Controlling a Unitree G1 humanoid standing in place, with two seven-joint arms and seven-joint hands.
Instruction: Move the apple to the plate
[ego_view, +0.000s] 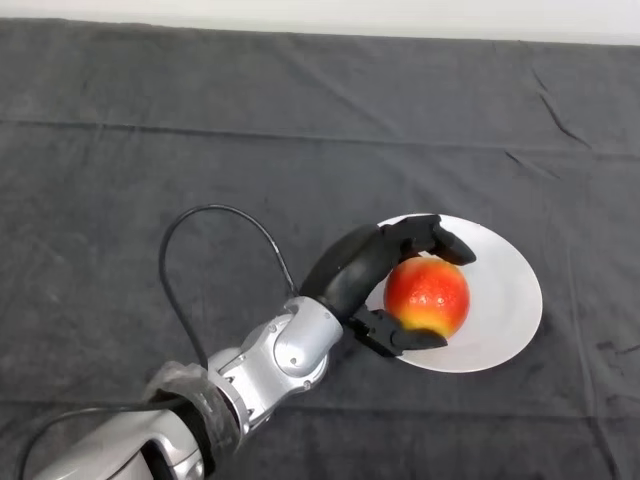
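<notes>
A white plate (500, 330) sits on the dark cloth (300, 130) that covers the table. It is on the right side, close to the robot. A red and yellow apple (428, 297) is over the left part of the plate. The robot's left hand (362, 270) is black, and it reaches in from the lower left on a silver-grey arm (270, 360). The hand is curled around the apple. The fingers (440, 240) wrap over the top of the apple, and the thumb (400, 335) presses in from below, so the apple is held between them. It looks like the apple may be resting on the plate, but the view from above does not show that for sure.
</notes>
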